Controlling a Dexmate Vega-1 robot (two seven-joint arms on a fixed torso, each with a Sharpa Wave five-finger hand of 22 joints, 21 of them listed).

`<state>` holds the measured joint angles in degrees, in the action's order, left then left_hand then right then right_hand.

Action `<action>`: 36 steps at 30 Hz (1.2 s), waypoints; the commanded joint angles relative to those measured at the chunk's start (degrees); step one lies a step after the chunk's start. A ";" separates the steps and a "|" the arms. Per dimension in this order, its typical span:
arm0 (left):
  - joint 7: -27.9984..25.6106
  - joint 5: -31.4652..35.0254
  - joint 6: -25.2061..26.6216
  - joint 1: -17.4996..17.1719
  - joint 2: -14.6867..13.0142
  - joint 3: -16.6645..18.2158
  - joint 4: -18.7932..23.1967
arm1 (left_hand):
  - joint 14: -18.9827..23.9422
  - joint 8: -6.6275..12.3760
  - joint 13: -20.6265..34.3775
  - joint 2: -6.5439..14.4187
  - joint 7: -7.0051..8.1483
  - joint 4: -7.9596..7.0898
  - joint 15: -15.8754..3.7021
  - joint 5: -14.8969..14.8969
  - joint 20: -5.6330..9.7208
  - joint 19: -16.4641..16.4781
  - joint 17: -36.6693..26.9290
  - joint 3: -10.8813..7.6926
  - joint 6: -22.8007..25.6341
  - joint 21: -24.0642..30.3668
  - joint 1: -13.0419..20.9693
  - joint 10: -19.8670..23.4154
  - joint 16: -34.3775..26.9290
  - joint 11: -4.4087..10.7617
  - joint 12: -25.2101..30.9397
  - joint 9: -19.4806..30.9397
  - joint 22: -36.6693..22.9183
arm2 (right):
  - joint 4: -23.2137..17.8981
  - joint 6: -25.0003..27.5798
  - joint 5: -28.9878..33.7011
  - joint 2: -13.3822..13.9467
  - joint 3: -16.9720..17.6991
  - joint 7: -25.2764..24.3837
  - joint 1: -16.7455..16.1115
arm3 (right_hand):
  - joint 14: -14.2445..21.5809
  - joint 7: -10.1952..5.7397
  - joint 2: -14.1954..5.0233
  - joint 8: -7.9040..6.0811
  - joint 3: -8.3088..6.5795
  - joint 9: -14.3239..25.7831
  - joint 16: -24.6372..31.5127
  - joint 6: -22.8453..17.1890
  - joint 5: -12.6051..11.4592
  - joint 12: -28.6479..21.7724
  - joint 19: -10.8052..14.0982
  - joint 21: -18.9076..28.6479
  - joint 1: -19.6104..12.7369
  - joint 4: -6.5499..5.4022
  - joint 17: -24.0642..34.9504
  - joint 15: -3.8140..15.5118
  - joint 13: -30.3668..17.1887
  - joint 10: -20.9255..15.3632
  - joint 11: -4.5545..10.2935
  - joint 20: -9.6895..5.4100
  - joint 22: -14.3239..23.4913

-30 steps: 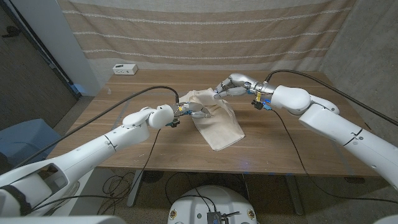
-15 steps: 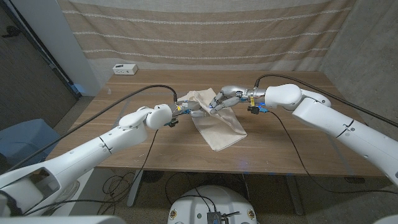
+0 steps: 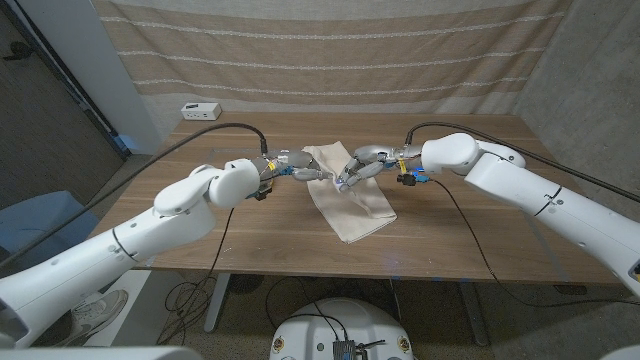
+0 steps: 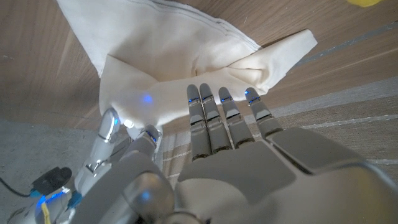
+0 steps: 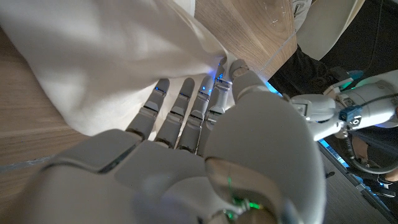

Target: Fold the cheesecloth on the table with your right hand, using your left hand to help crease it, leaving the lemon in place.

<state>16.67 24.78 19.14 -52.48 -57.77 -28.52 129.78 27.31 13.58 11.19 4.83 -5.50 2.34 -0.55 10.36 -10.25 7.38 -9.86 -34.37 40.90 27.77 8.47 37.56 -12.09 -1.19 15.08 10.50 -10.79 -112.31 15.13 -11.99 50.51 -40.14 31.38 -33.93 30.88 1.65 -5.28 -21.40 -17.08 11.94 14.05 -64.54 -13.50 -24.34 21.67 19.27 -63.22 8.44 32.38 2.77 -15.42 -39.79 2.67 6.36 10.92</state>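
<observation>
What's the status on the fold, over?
Right hand grips cloth edge, drawing it over. Left hand flat-fingered at cloth's other edge, holding nothing. Lemon apart, nothing blocking.

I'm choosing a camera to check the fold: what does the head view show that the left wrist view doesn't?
Head view: the whole cheesecloth outline, and a white box at the table's far corner. Left wrist view: the stitched hems close up, and a yellow thing, probably the lemon. Both: cheesecloth, left hand, right hand, table.
</observation>
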 commanded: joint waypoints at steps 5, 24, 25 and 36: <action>-10.14 -26.25 -25.50 -14.16 -2.31 20.27 -3.43 | 4.37 0.90 0.83 -0.14 -1.97 0.62 0.75 -0.10 -0.46 1.71 -0.30 -0.11 4.62 0.40 0.12 4.82 -0.69 -1.53 1.55 0.44 -0.41 | -3.91 8.40 2.11 2.13 -3.73 5.41 2.87 | -0.54 0.02 -0.56 -0.10 -0.12 0.01 -0.29 0.18 0.51 0.59 -0.85 -0.32 -0.58 -0.06 -0.02 3.70 -0.01 -0.01 -0.55 -0.05 0.16; -10.49 -26.03 -24.81 -11.22 -1.66 16.41 -5.45 | 1.68 -1.44 1.59 0.38 -1.59 0.69 1.50 -0.16 -1.75 0.30 -0.45 -0.39 0.90 -0.68 -0.26 1.71 0.97 -1.91 -0.07 0.61 -0.54 | -5.89 20.79 8.28 2.47 -12.45 16.16 10.09 | -3.96 -1.07 -0.73 0.23 0.07 0.01 -1.81 1.76 1.58 2.53 -2.70 -1.24 -0.16 -0.38 -0.52 0.97 0.24 3.50 -2.24 -0.01 0.09; -10.54 -26.05 -24.76 -11.17 -1.67 16.29 -5.51 | 1.67 -1.46 1.59 0.38 -1.58 0.68 1.49 -0.16 -1.65 0.29 -0.45 -0.39 0.88 -0.70 -0.28 1.71 0.97 -1.94 -0.09 0.62 -0.55 | -5.26 21.70 9.02 2.05 -13.75 17.94 11.37 | -5.70 -1.73 0.06 0.92 0.93 0.34 -2.51 4.49 1.96 3.16 -2.96 -1.37 1.53 -1.08 -0.80 0.24 0.14 4.86 -3.11 0.15 0.13; -15.13 -21.23 -20.00 -12.26 -2.10 16.31 -4.53 | -0.81 -2.91 1.49 -0.50 0.61 4.99 0.25 -0.28 -1.48 -0.73 -0.26 -1.60 -3.64 -1.81 3.91 -0.17 1.58 -0.36 -1.44 0.52 -0.49 | -4.60 19.45 3.93 3.50 -9.63 15.43 9.06 | -17.35 -1.89 8.48 11.75 12.84 -0.18 -3.22 37.78 -1.79 9.18 -11.14 -5.05 18.24 -6.84 -3.62 -4.74 -1.17 21.65 -5.43 0.63 0.43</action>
<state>5.62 -0.33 -4.57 -63.88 -59.55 -12.09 124.72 27.83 11.24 12.67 5.12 -5.82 5.14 0.12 10.25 -11.49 7.57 -10.01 -35.40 39.55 26.53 9.72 38.45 -10.83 -2.11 14.28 10.92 -11.07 -117.34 35.15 -4.48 52.74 -52.16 47.30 -23.85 14.84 -0.33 2.09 -10.32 -5.77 11.72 10.96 -31.58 -14.54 -16.02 11.74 14.81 -46.68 2.14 29.15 -1.72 -16.32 -20.75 -2.72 6.83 11.40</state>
